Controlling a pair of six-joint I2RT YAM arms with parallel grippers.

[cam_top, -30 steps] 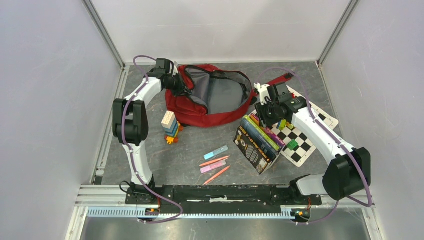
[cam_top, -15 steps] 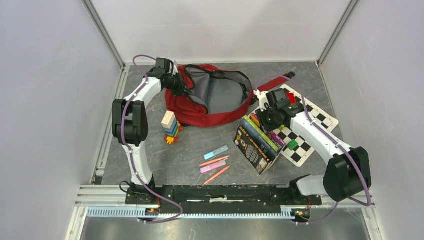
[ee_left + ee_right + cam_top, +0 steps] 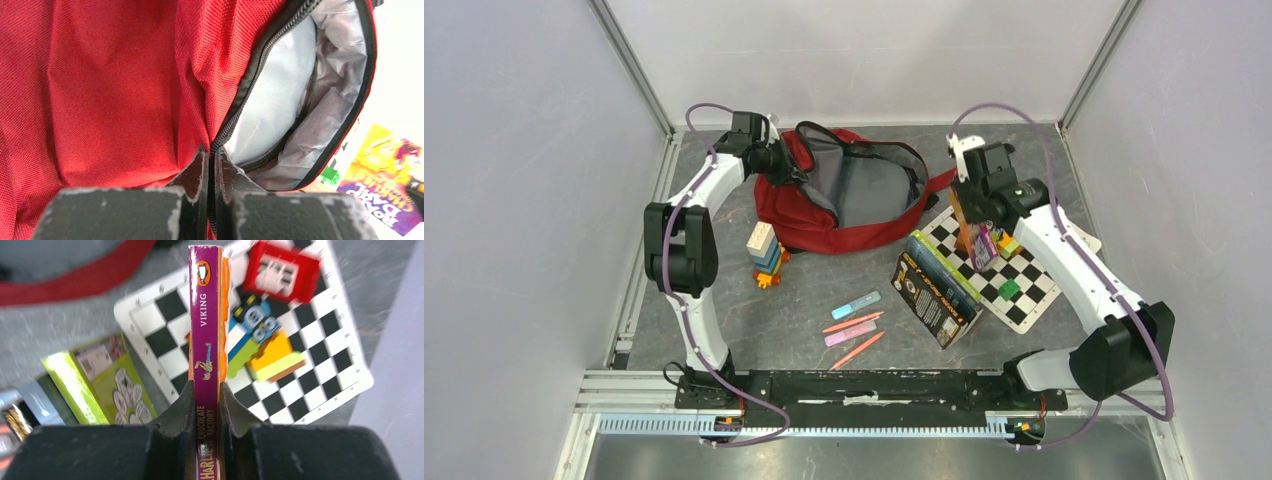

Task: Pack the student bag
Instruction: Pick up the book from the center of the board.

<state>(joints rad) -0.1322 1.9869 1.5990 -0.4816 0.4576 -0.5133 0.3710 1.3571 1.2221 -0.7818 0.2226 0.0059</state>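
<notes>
Bright, even overhead light, soft shadows. My left view glares white inside the student bag (image 3: 100, 90); beyond it, blur.

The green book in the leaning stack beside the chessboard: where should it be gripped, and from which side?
Pinch the green book at its upturned spine, coming down from above. It leans spine-up, its cover toward the chessboard looks free, and the remaining books crowd its other side.
</notes>
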